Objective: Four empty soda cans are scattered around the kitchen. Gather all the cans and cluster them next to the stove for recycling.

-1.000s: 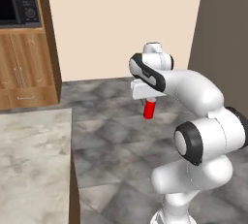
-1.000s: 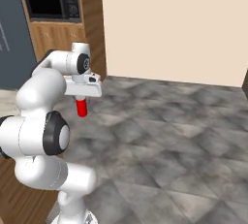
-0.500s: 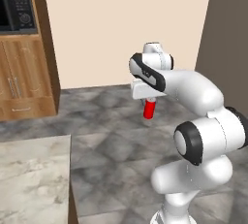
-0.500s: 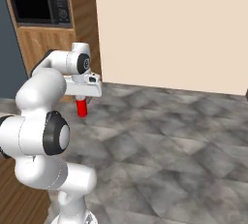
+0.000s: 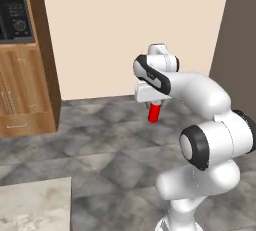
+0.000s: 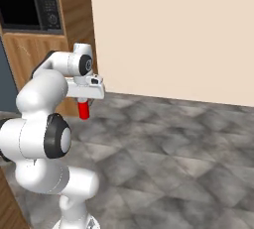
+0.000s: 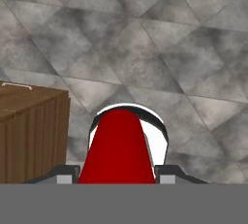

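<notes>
Hanging red can (image 5: 154,112) above grey stone floor (image 5: 100,140).

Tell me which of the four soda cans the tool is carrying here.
The red cylindrical soda can, clamped in the tool and hanging above the grey floor.

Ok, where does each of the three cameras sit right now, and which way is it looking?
Left base view: behind the arm to its left, looking forward and down at the grey tiled floor, wooden cabinet and microwave; the white arm rises at lower right, carrying the red soda can.
Right base view: behind to the right, facing the same cabinet, microwave and beige wall; the arm rises at lower left.
Hand view: on the hand, looking along the gripper down at the floor; finger tips flank the can.
Shared: all three show the can and the floor.
</notes>
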